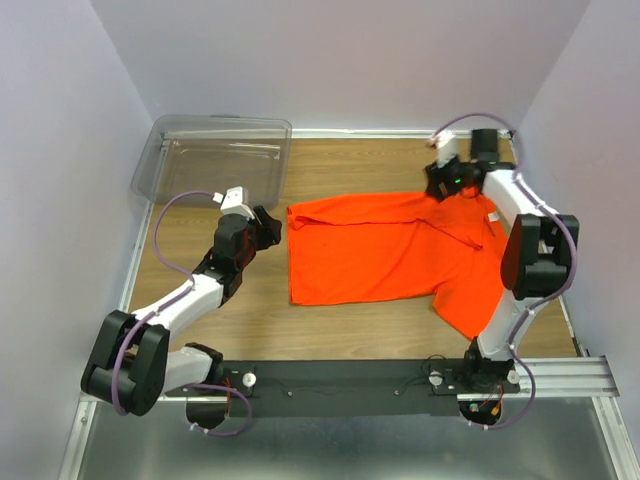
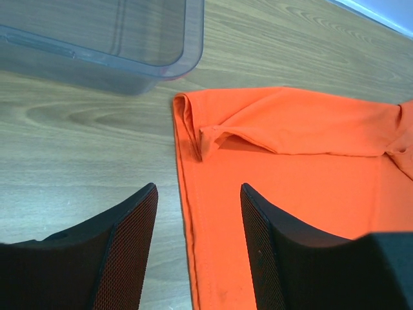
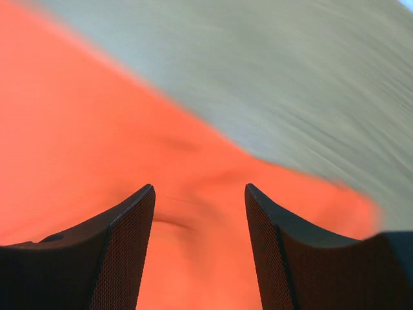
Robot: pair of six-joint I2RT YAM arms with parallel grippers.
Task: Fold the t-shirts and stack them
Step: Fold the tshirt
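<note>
Left tool [image 2: 199, 191], jaws apart, frames the left edge of a bright orange fabric t-shirt [image 1: 380, 250] spread on the wooden tabletop [image 1: 350, 328]; right tool [image 3: 199, 190] (likewise apart) overhangs its far edge, presumably to fold.

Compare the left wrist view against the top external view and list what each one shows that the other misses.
Only the left wrist view: close detail of the tucked sleeve fold at the t-shirt corner, and the mesh pads of the open left pincer, with the shirt's edge between them. Only the top external view: the whole shirt outline, its white neck tag, and the right pincer at the shirt's far right corner. Both: the orange t-shirt, the clear bin and the wooden table.
</note>
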